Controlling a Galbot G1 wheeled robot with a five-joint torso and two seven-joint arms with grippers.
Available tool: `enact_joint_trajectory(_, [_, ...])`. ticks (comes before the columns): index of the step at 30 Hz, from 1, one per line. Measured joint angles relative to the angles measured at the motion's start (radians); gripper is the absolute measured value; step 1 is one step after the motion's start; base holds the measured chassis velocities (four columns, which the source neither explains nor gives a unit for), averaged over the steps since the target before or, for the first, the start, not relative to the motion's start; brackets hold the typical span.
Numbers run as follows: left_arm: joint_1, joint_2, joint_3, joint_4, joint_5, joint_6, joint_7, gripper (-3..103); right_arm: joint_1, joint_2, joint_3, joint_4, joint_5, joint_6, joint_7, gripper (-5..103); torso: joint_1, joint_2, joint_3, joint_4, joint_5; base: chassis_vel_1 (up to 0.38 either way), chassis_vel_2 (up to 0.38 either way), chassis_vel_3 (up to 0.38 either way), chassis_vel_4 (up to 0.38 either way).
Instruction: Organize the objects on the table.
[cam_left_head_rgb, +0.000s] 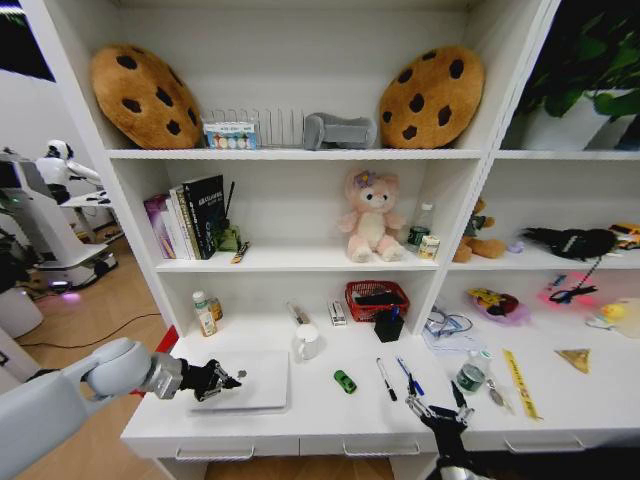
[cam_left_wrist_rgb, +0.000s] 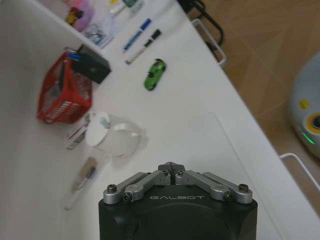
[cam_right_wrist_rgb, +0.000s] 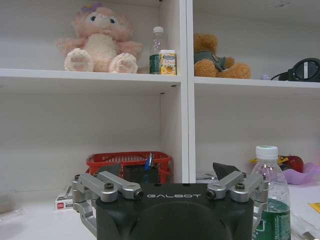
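Nearest, at 5 o'clock by the table's (cam_left_head_rgb: 330, 415) front edge: right gripper (cam_left_head_rgb: 437, 409) with fingers spread wide, gripping nothing, just short of the green-capped bottle (cam_left_head_rgb: 471, 373). At 8 o'clock, left gripper (cam_left_head_rgb: 232, 378) pinched tight on nothing, poised over the closed silver laptop (cam_left_head_rgb: 255, 382). Farther in, toward the centre: green toy car (cam_left_head_rgb: 345, 381), black pen (cam_left_head_rgb: 386, 379) and blue pen (cam_left_head_rgb: 404, 375) lying side by side, white mug (cam_left_head_rgb: 306, 342) beyond.
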Motion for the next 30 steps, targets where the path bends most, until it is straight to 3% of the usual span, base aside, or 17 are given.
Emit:
enact_joint_trajectory(1, [0.005,-0.002,-0.009,0.004,-0.027,0.006,-0.029,0,-0.001,0.0,0.0,0.001,0.0,0.0,0.001,100,0.0,0.0,0.0,0.0003,0.0,0.0,0.0,0.0,0.0])
enact_joint_trajectory(4, [0.028,-0.018,-0.051,0.032,-0.224,0.068,-0.225,0,0.0,0.0,-0.003,0.009,-0.001,-0.004,0.009,100,0.0,0.0,0.0,0.0003,0.0001,0.0,0.0,0.0,0.0])
enact_joint_trajectory(6, [0.03,-0.026,-0.057,0.037,-0.263,0.084,-0.272,0,0.0,0.0,-0.003,0.011,-0.001,-0.006,0.01,100,0.0,0.0,0.0,0.0004,0.0001,0.0,0.0,0.0,0.0])
enact_joint_trajectory(7, [0.031,-0.052,-0.067,0.042,-0.349,0.133,-0.411,0,-0.001,0.0,-0.003,0.017,-0.002,-0.009,0.013,100,0.0,0.0,0.0,0.0004,0.0,0.0,0.0,0.0,0.0])
enact_joint_trajectory(8, [0.031,-0.052,-0.067,0.042,-0.349,0.133,-0.411,0,-0.001,0.0,-0.003,0.017,-0.002,-0.009,0.013,100,0.0,0.0,0.0,0.0004,0.0,0.0,0.0,0.0,0.0])
enact_joint_trajectory(10, [0.036,-0.096,-0.076,0.022,-0.489,0.225,-0.591,0,-0.013,-0.001,0.006,0.035,-0.002,-0.011,0.018,100,0.0,0.0,0.0,0.0001,-0.0001,0.0,0.0,0.0,0.0])
enact_joint_trajectory(11, [0.036,-0.096,-0.076,0.022,-0.489,0.225,-0.591,0,-0.013,-0.001,0.006,0.035,-0.002,-0.011,0.018,100,0.0,0.0,0.0,0.0001,-0.0001,0.0,0.0,0.0,0.0])
enact_joint_trajectory(12, [0.054,-0.121,-0.088,0.009,-0.543,0.269,-0.67,-3,-0.023,-0.001,0.018,0.049,-0.001,-0.011,0.019,100,0.0,0.0,0.0,-0.0003,0.0,0.0,0.0,0.0,0.0])
enact_joint_trajectory(14, [0.084,-0.136,-0.111,0.004,-0.555,0.287,-0.712,1,-0.026,-0.003,0.026,0.057,0.001,-0.011,0.019,100,0.0,0.0,0.0,-0.0005,-0.0001,0.0,0.0,0.0,0.0])
enact_joint_trajectory(16, [0.218,-0.178,-0.242,0.0,-0.528,0.308,-0.77,8,-0.033,-0.011,0.046,0.073,0.01,-0.012,0.019,100,0.0,0.0,0.0,0.0001,0.0,0.0,0.0,0.0,0.0])
enact_joint_trajectory(19, [0.312,-0.21,-0.325,-0.01,-0.519,0.317,-0.796,14,-0.035,-0.014,0.054,0.079,0.015,-0.014,0.019,100,0.0,0.0,0.0,0.0002,0.0002,0.0,0.0,0.0,0.0])
enact_joint_trajectory(22, [0.556,-0.338,-0.543,-0.056,-0.533,0.328,-0.9,30,-0.038,-0.029,0.068,0.087,0.022,-0.031,0.026,100,0.0,0.0,0.0,0.0006,-0.0001,0.0,0.0,0.0,0.0])
enact_joint_trajectory(23, [0.556,-0.338,-0.543,-0.056,-0.533,0.328,-0.9,30,-0.038,-0.029,0.068,0.087,0.022,-0.031,0.026,100,0.0,0.0,0.0,0.0006,-0.0001,0.0,0.0,0.0,0.0])
enact_joint_trajectory(25, [0.689,-0.444,-0.689,-0.085,-0.506,0.328,-0.923,46,-0.043,-0.036,0.068,0.088,0.025,-0.043,0.031,100,0.0,0.0,0.0,0.0002,0.0,0.0,0.0,0.0,0.0])
enact_joint_trajectory(28, [0.73,-0.479,-0.727,-0.096,-0.494,0.32,-0.921,46,-0.046,-0.038,0.066,0.088,0.025,-0.045,0.031,100,0.0,0.0,0.0,0.0,0.0,0.0,0.0,0.0,0.0])
enact_joint_trajectory(29, [0.808,-0.546,-0.783,-0.118,-0.474,0.304,-0.909,57,-0.052,-0.042,0.061,0.089,0.025,-0.047,0.031,100,0.0,0.0,0.0,0.0002,0.0001,0.0,0.0,0.0,0.0])
enact_joint_trajectory(30, [0.808,-0.546,-0.783,-0.118,-0.474,0.304,-0.909,57,-0.052,-0.042,0.061,0.089,0.025,-0.047,0.031,100,0.0,0.0,0.0,0.0002,0.0001,0.0,0.0,0.0,0.0])
